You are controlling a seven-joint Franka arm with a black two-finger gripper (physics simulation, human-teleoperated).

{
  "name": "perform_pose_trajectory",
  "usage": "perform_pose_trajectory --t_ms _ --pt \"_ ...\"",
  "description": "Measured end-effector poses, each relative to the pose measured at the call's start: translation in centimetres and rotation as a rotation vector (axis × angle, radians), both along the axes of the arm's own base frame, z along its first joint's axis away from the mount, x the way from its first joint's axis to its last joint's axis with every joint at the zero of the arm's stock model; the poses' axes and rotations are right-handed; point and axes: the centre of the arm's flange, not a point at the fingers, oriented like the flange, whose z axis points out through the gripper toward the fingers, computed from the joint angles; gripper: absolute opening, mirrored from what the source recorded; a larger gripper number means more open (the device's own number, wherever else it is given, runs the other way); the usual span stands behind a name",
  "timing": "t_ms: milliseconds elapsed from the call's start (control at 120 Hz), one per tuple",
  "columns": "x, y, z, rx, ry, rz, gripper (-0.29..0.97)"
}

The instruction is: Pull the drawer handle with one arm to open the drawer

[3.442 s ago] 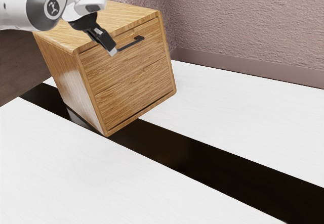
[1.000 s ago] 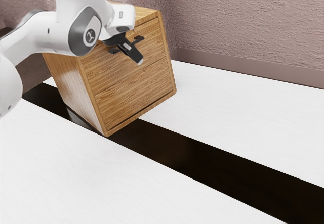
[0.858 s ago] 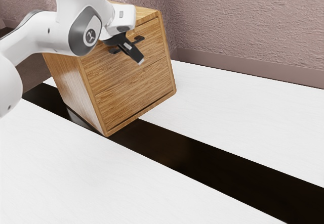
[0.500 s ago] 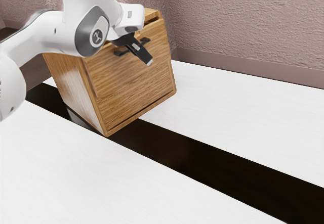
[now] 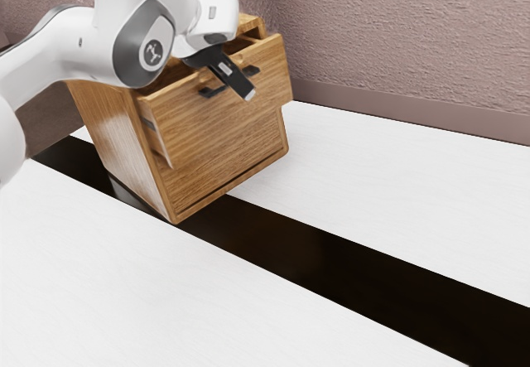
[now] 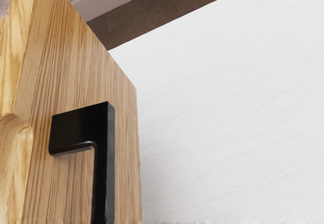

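My end effector [image 5: 231,78] is at the handle [image 5: 214,89]. The top drawer [image 5: 267,67] has just slid partly out of the cabinet [image 5: 219,153], toward four o'clock, so opening is underway.

Open tabletop [image 5: 397,176] free at the exterior view's right of the cabinet [image 5: 116,143], projecting top drawer [image 5: 252,102], handle [image 5: 209,92] and gripper [image 5: 240,85] crowding the cabinet front, dark strip [image 5: 331,268] crossing the tabletop, textured wall [image 5: 397,19] closing off the rear.

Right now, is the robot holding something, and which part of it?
The gripper sits across the middle of the handle, but whether it really clamps the handle cannot be told.
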Motion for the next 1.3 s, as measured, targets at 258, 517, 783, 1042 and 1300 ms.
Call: perform_pose_trajectory --t_ms 258,517,783,1042,1300 --pt "-0.7 0.2 -1.8 -0.007 0.045 0.004 0.68" --pt "-1.1 0.1 -1.7 -0.012 0.050 0.002 0.68" --pt "-1.1 -1.2 -1.6 -0.015 0.050 -0.017 0.68" --pt "-0.7 -3.7 -2.0 -0.017 0.054 -0.052 0.68" --pt "-0.3 -6.5 -2.3 -0.020 0.057 -0.085 0.68"
